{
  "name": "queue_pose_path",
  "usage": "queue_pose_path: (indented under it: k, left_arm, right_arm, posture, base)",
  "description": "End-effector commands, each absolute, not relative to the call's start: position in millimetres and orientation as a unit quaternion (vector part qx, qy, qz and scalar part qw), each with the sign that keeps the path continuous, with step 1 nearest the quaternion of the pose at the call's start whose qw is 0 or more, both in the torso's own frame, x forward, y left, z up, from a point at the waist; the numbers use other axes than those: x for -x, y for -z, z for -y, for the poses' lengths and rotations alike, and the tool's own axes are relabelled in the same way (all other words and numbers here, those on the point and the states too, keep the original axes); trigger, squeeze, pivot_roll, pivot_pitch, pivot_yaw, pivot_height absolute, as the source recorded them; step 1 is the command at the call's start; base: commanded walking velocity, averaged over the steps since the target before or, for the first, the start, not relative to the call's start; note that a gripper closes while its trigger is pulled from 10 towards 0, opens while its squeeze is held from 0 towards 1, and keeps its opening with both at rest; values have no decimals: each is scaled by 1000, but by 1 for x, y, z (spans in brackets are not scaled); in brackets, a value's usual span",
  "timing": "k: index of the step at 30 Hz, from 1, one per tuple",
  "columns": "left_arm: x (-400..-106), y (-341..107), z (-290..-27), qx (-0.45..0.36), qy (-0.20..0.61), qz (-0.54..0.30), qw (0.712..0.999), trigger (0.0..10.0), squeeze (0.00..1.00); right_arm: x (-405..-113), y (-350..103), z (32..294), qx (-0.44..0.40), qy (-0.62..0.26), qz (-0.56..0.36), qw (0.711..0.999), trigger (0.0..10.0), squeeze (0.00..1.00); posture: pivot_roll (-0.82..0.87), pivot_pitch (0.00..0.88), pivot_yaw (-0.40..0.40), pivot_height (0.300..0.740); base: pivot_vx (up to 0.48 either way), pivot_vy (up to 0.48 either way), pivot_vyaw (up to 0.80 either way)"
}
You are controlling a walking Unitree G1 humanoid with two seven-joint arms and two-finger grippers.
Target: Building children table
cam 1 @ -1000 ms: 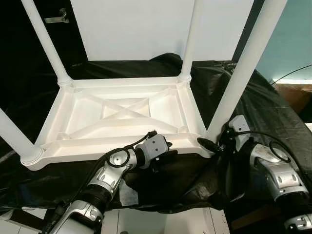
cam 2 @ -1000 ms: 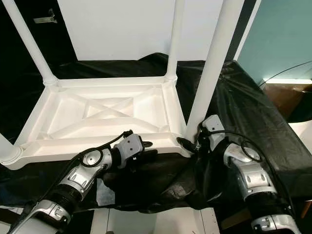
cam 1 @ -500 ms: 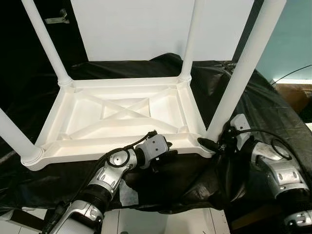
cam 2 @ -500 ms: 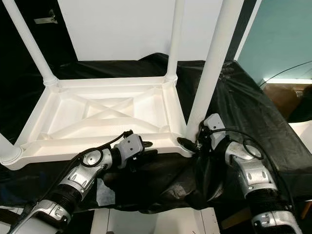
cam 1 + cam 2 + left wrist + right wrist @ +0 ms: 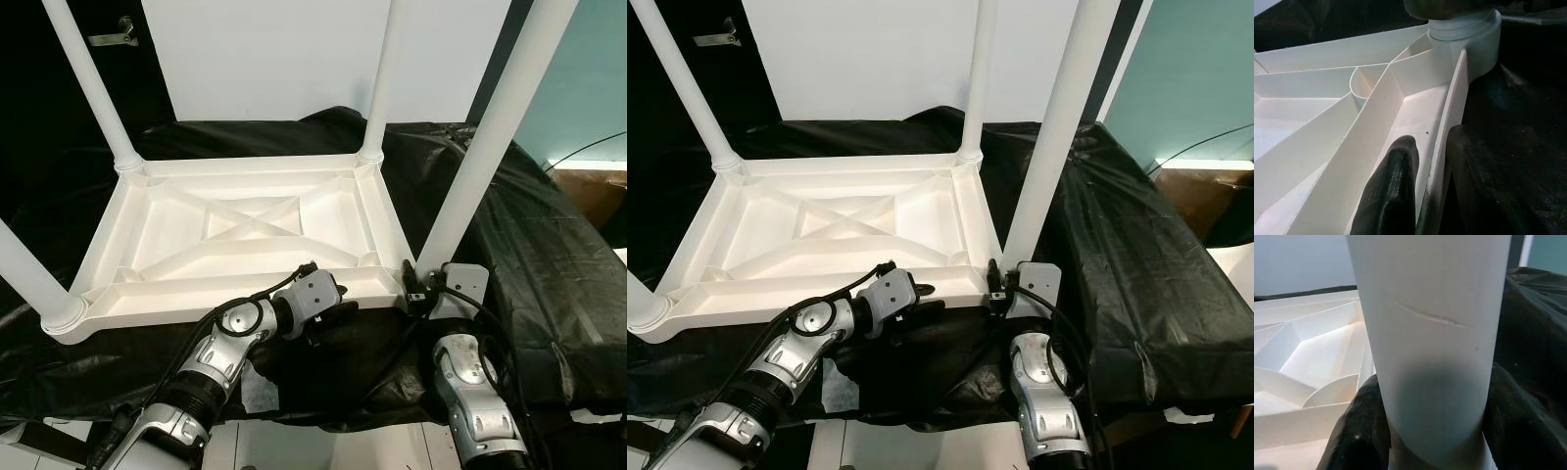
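A white plastic children's table (image 5: 245,230) lies upside down on a black-draped surface, with its legs pointing up. My left gripper (image 5: 328,315) is at the near rim. In the left wrist view one black finger (image 5: 1393,186) is inside the rim wall (image 5: 1447,142) and the other is outside, shut on it. My right gripper (image 5: 423,286) is at the foot of the near-right leg (image 5: 480,157). In the right wrist view the leg (image 5: 1430,333) stands between the two black fingers (image 5: 1359,431), which press on both sides of it.
Black sheeting (image 5: 529,255) covers the work surface and hangs over its near edge. A white panel (image 5: 284,59) stands behind the table, with a teal wall (image 5: 588,88) to the right. A scrap of white paper (image 5: 257,390) lies under my left arm.
My right arm has swung in from the right and now meets the near-right leg from the near side. The left gripper and the table have stayed put.
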State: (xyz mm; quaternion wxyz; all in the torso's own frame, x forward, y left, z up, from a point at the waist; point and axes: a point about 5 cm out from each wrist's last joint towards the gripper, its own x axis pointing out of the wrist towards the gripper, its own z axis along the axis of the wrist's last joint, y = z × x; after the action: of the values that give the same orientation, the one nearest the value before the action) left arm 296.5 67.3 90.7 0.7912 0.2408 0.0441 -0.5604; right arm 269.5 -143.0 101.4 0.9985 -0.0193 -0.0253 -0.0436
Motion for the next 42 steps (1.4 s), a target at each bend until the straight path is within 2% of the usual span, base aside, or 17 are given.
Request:
queue_pose_path:
  k: [1, 5, 6, 7, 8, 11, 13, 15, 16, 19, 20, 26, 31, 33, 34, 35, 42]
  left_arm:
    - [-282, -61, -75, -246, 585, -116, 764, 10000, 0]
    - [-282, -62, -73, -246, 585, -115, 764, 10000, 0]
    - [-282, -62, -73, -245, 586, -115, 764, 10000, 0]
    - [-281, -62, -72, -245, 586, -115, 764, 10000, 0]
    - [-281, -61, -72, -245, 586, -116, 763, 10000, 0]
    - [-281, -61, -72, -245, 586, -116, 764, 10000, 0]
    - [-281, -61, -73, -244, 584, -117, 765, 10000, 0]
    - [-281, -61, -73, -245, 584, -117, 765, 10000, 0]
    - [-281, -61, -73, -244, 584, -117, 766, 10000, 0]
    - [-281, -61, -72, -244, 584, -117, 766, 10000, 0]
    - [-281, -61, -72, -243, 584, -116, 766, 10000, 0]
    - [-280, -60, -72, -244, 587, -118, 763, 10000, 0]
    - [-280, -60, -73, -245, 587, -118, 762, 10000, 0]
    - [-281, -60, -72, -251, 588, -117, 760, 10000, 0]
    - [-281, -60, -72, -251, 588, -117, 760, 10000, 0]
    - [-283, -60, -71, -254, 587, -116, 760, 10000, 0]
    - [-281, -57, -75, -258, 584, -121, 760, 10000, 0]
  right_arm:
    - [-264, -86, 175, 46, 138, -13, 989, 0, 0]
    - [-266, -88, 167, 23, 123, 3, 992, 0, 0]
    - [-267, -91, 161, 28, 109, 14, 994, 1882, 0]
    - [-268, -95, 155, 40, 90, 23, 995, 10000, 0]
    - [-268, -97, 151, 45, 72, 27, 996, 10000, 1000]
    - [-269, -98, 146, 48, 48, 29, 997, 10000, 1000]
    - [-273, -104, 136, 66, -30, 46, 996, 10000, 1000]
    - [-273, -105, 133, 74, -55, 51, 994, 10000, 1000]
    - [-273, -107, 129, 89, -97, 61, 989, 10000, 0]
    - [-273, -107, 129, 93, -109, 64, 988, 10000, 0]
    - [-276, -106, 132, 86, -151, 51, 983, 10000, 0]
    - [-283, -111, 148, 79, -224, 31, 971, 10000, 0]
    - [-287, -116, 156, 95, -238, 35, 966, 10000, 0]
    - [-295, -128, 170, 134, -311, 23, 941, 10000, 0]
    - [-295, -128, 170, 134, -311, 23, 941, 10000, 0]
    - [-294, -129, 175, 147, -382, -12, 912, 10000, 0]
    - [-290, -121, 181, 154, -435, -61, 885, 10000, 0]
  posture:
    - [14, 16, -42, 740]
    - [14, 17, -43, 740]
    - [14, 17, -43, 740]
    - [9, 18, -45, 740]
    - [10, 18, -45, 740]
    - [10, 18, -45, 740]
    - [9, 17, -49, 740]
    - [8, 17, -50, 740]
    - [6, 18, -50, 740]
    - [6, 18, -49, 740]
    - [3, 20, -48, 740]
    - [-5, 20, -41, 740]
    - [-6, 20, -39, 740]
    - [-8, 12, -38, 740]
    - [-8, 12, -38, 740]
    - [-3, 8, -41, 740]
    - [2, 7, -45, 740]
  base:
    - [0, 0, 0]
    - [0, 0, 0]
    - [0, 0, 0]
    - [0, 0, 0]
    - [0, 0, 0]
    - [0, 0, 0]
    - [0, 0, 0]
    - [0, 0, 0]
    - [0, 0, 0]
    - [0, 0, 0]
    - [0, 0, 0]
    - [0, 0, 0]
    - [0, 0, 0]
    - [0, 0, 0]
    - [0, 0, 0]
    - [0, 0, 0]
    - [0, 0, 0]
